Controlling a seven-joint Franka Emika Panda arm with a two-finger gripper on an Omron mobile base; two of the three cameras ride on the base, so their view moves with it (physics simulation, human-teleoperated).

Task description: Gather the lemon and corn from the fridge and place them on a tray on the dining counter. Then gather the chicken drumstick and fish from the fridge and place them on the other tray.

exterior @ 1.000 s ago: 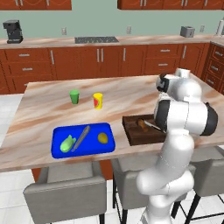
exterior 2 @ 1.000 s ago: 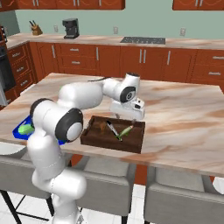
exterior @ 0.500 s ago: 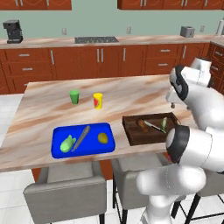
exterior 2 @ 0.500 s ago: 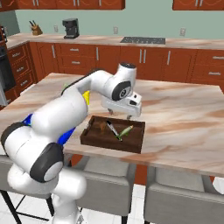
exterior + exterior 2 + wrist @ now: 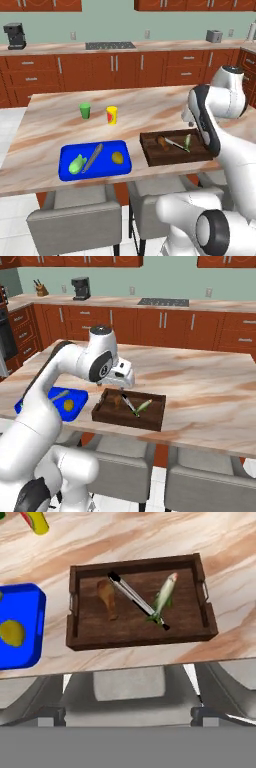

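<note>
A brown wooden tray (image 5: 80, 637) sits near the counter's front edge. In it lie the chicken drumstick (image 5: 107, 598) and the fish (image 5: 165, 594), with a thin metal utensil (image 5: 132, 594) between them. To its left, the blue tray (image 5: 67, 172) holds the corn (image 5: 76, 164), a long slender utensil (image 5: 92, 157) and the lemon (image 5: 117, 158). My gripper (image 5: 122, 387) hangs open and empty above the brown tray's near left part, touching nothing. The same drumstick (image 5: 118, 400) and fish (image 5: 144, 405) show in the right base view.
A green cup (image 5: 85, 110) and a yellow-red cup (image 5: 112, 115) stand on the marble counter behind the blue tray. Grey stools (image 5: 75, 227) line the counter's near edge. Cabinets and a cooktop (image 5: 110, 45) run along the back wall.
The hand has shifted left above the brown tray, the arm swinging round. The fish and drumstick stay lying in the tray.
</note>
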